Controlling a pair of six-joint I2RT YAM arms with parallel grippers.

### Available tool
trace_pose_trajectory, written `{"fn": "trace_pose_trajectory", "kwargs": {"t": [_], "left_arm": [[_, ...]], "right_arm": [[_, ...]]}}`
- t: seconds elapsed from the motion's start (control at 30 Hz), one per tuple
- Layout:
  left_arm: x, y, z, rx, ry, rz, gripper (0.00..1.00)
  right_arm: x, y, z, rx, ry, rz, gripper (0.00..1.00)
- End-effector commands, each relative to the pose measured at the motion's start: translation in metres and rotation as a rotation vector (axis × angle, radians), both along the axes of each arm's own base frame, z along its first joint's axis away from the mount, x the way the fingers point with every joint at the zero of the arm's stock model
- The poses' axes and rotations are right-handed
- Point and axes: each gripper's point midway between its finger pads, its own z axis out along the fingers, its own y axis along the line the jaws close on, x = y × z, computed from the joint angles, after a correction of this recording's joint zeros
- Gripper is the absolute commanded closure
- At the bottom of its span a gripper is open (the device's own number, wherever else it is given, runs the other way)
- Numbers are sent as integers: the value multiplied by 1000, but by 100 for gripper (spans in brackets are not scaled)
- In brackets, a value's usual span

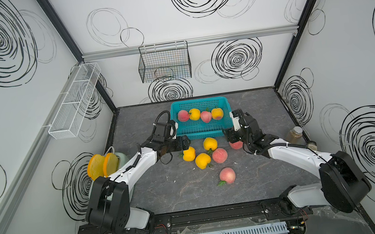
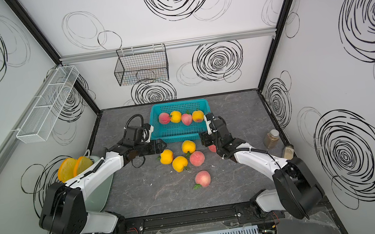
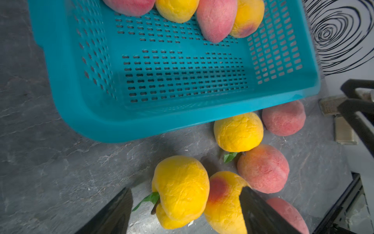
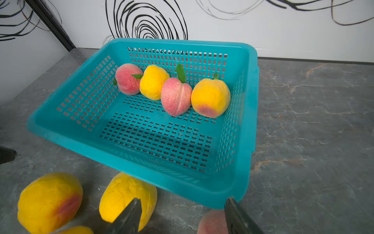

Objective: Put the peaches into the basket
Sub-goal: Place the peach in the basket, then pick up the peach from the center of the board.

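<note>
The fingers (image 3: 117,210) of my left gripper (image 3: 186,189) stand wide apart, one on each side of a yellow peach (image 3: 180,188) that lies on the table (image 3: 60,162). I see a gap between this peach and the finger at its leaf side, so nothing is gripped. The other finger covers part of a second yellow peach (image 3: 222,202), which touches the first. The fingers (image 4: 129,218) of my right gripper (image 4: 183,200) are also apart and hold nothing. A pink peach (image 4: 210,222) lies on the table just beside one of them, close to the near rim of the teal basket (image 4: 178,43).

In both top views the basket stands at the back middle of the table, between the two grippers. A row of four peaches (image 1: 206,116) lies along its far wall: pink, yellow, pink, yellow. In front of the basket I count six peaches on the table. Besides the three above, there is a third yellow peach (image 1: 210,143) nearest the basket, a blushed pink peach (image 1: 220,155) just beside it, and a lone pink peach (image 1: 227,175) apart, nearer to me.

Farther out, two yellow bread slices (image 1: 96,167) stand upright by a pale green container (image 1: 122,155) at the left edge, and two jars (image 1: 294,134) stand at the right edge. A black wire basket (image 1: 164,64) hangs on the back wall and a white mesh rack (image 1: 74,105) on the left wall.
</note>
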Motion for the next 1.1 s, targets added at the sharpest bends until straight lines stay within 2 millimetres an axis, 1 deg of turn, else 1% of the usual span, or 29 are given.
{"fn": "trace_pose_trajectory", "kwargs": {"t": [0.0, 0.13, 0.27, 0.4, 0.47, 0.6, 0.67, 0.73, 0.83, 0.9, 0.93, 1.03, 1.07], "left_arm": [[-9, -1, -7, 59, -10, -5, 13], [-13, -10, -20, 86, 21, -21, 13], [-15, -20, -28, 128, 31, -47, 14], [-18, -20, -43, 190, 70, -58, 14], [-17, -17, -48, 215, 70, -51, 14], [-15, -18, -49, 208, 59, -36, 15], [-15, -20, -51, 208, 61, -39, 18], [-14, -20, -54, 215, 68, -43, 23], [-14, -21, -57, 219, 75, -51, 34], [-14, -22, -56, 214, 68, -59, 38], [-14, -23, -54, 214, 62, -62, 43], [-12, -23, -51, 223, 51, -69, 67], [-12, -22, -50, 228, 48, -70, 73]], "right_arm": [[-1, -8, 14, -1, -93, -36, 31], [-12, -17, 8, -32, -106, -54, 31], [-21, -24, 5, -37, -131, -63, 31], [-26, -30, 0, -51, -142, -68, 31], [-28, -30, -4, -51, -138, -63, 31], [-31, -26, -10, -36, -133, -39, 31], [-32, -25, -13, -31, -131, -33, 31], [-34, -24, -17, -26, -129, -28, 31], [-37, -24, -22, -20, -118, -21, 31], [-40, -24, -24, -11, -116, -17, 31], [-42, -24, -24, -2, -117, -14, 31], [-46, -23, -25, 19, -121, -7, 31], [-47, -23, -26, 23, -121, -4, 31]]}}
